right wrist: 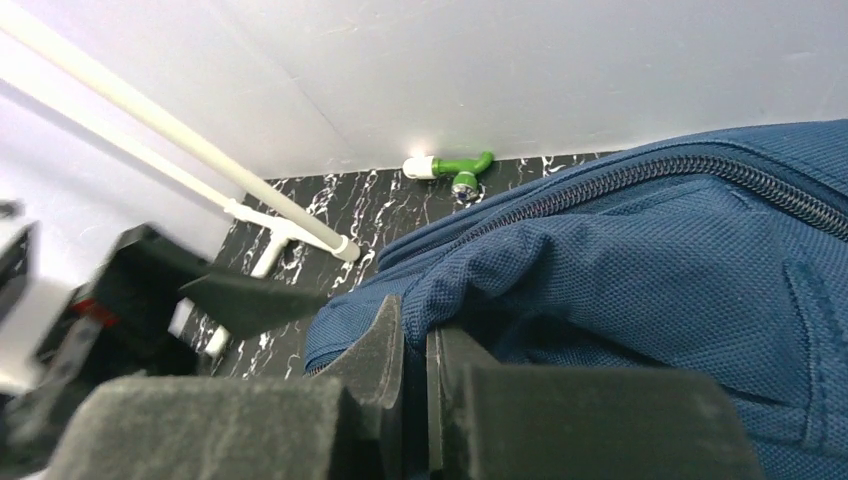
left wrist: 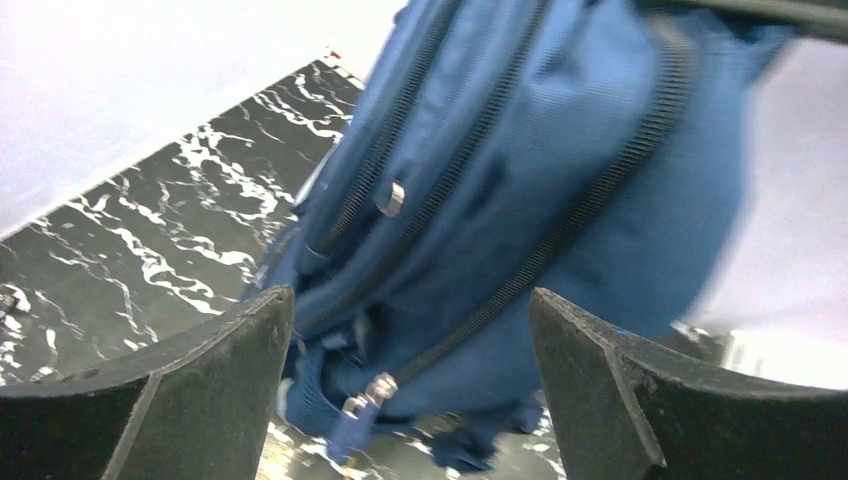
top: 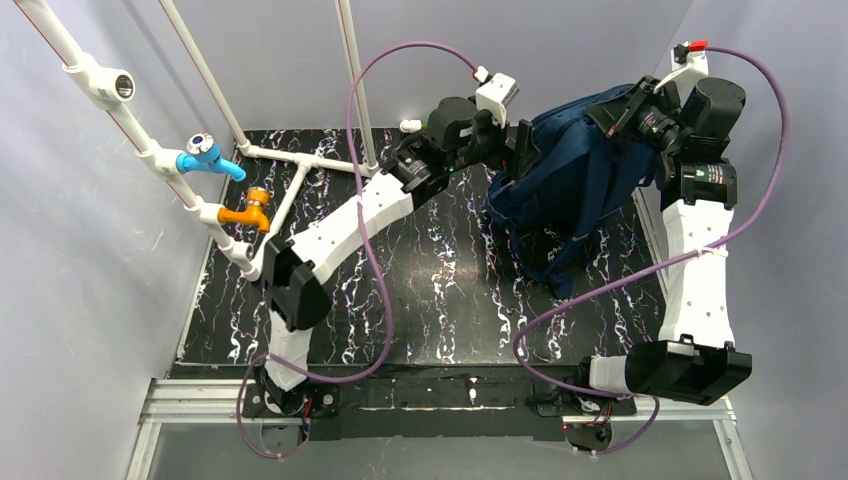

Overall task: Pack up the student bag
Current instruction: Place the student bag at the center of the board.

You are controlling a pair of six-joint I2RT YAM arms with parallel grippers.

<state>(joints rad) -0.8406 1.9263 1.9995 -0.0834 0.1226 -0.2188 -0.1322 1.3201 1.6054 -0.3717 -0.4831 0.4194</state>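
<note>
Jaws of the left gripper (left wrist: pixel 410 297) stand wide apart, with nothing between the two dark fingers (left wrist: pixel 200 385). The right gripper's (right wrist: pixel 415 322) jaws are drawn together to a thin slit, and a fold of fabric bulges over their tips, apparently pinched there.

Findings, left to right in the overhead view:

1. A white pipe frame (top: pixel 150 152) rises along the left wall. It carries a blue tap (top: pixel 208 156) and, lower down, an orange tap (top: pixel 250 211).
2. The left arm reaches from its base at the near edge diagonally across the black marbled table (top: pixel 430 300) to the left side of the student bag (top: pixel 565 180). A purple cable (top: pixel 372 255) loops beside the arm. Whether the open fingers touch the bag cannot be told.
3. The student bag occupies the right half of the table, toward the far edge. It is navy and stands raised, its upper end up at the right gripper and its lower end and straps down near the table surface.
4. The left wrist view shows the bag's side just beyond the fingers. Several dark zip lines run across it, with one metal zip pull (left wrist: pixel 392 197) high up and further pulls at its lower end.
5. The right arm rises along the right edge and bends inward over the bag's upper end.
6. A green tap (right wrist: pixel 460 170) sits against the far wall to the left of the bag.
</note>
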